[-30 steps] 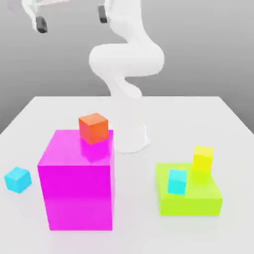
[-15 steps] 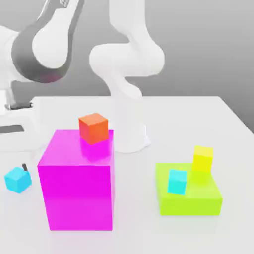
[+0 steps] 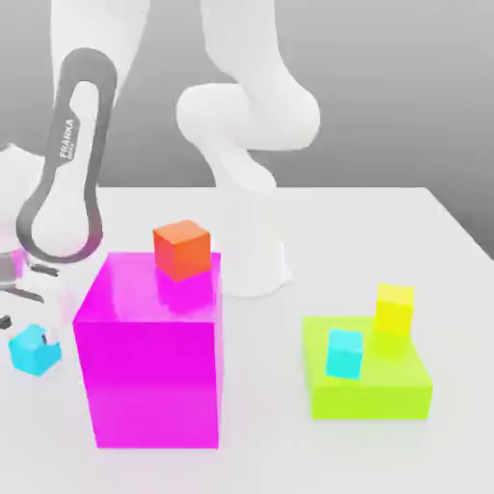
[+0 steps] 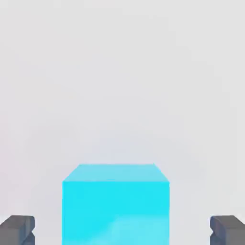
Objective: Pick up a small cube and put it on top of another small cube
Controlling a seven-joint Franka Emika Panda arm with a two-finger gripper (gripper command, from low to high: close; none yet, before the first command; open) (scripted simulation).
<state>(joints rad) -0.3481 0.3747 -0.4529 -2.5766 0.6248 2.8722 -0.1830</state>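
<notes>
Exterior view first: white tabletop (image 3: 386, 217) with a smooth matte finish carries several glossy, flat-coloured blocks. Landmark is the large magenta cube (image 3: 152, 357), sharp-edged and faintly reflective. An orange small cube (image 3: 181, 248) sits on the magenta cube's top face, near its far edge. The sky-blue small cube (image 3: 34, 348) rests on the table just beside the magenta cube, on the exterior view's left. Above that small cube hangs the white Panda arm (image 3: 66, 183), rounded and plastic-looking with a grey band; the gripper (image 3: 24, 323) is low over the sky-blue cube, one dark fingertip (image 3: 6, 320) visible beside it. Well apart from the magenta cube, on the exterior view's right, lies a lime-green flat block (image 3: 371, 381). A turquoise small cube (image 3: 343, 353) and a yellow small cube (image 3: 395, 309) rest on it.

Hand view next: the sky-blue small cube (image 4: 116, 203) shows as a plain, crisp-edged box on the pale table (image 4: 119, 72). Two dark grey fingertips (image 4: 17, 228) stand spread wide, one on each side of the cube and not touching it, so the claw is released.
</notes>
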